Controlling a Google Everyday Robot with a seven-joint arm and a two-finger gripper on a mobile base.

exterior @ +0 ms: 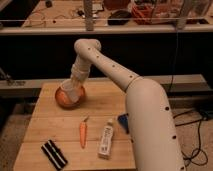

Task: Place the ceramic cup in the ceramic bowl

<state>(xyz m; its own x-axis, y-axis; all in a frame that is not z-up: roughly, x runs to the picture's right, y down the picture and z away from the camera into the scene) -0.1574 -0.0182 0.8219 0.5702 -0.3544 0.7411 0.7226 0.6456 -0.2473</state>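
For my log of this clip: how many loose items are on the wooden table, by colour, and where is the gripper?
Orange: 2, ceramic bowl, carrot
White: 2, ceramic cup in the bowl, tube
Blue: 1, block
Black: 1, striped item
Total: 6
Gripper: at the cup, over the bowl.

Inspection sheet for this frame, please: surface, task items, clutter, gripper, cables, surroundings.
Surface: wooden table.
Job's things: ceramic cup in or just over the orange ceramic bowl at the table's far left.
Clutter: carrot, white tube, black striped object, blue object partly behind the arm.
Gripper: gripper down at the bowl, at the cup.
Cables: cables on the floor at right.
Surroundings: cluttered bench behind a rail.
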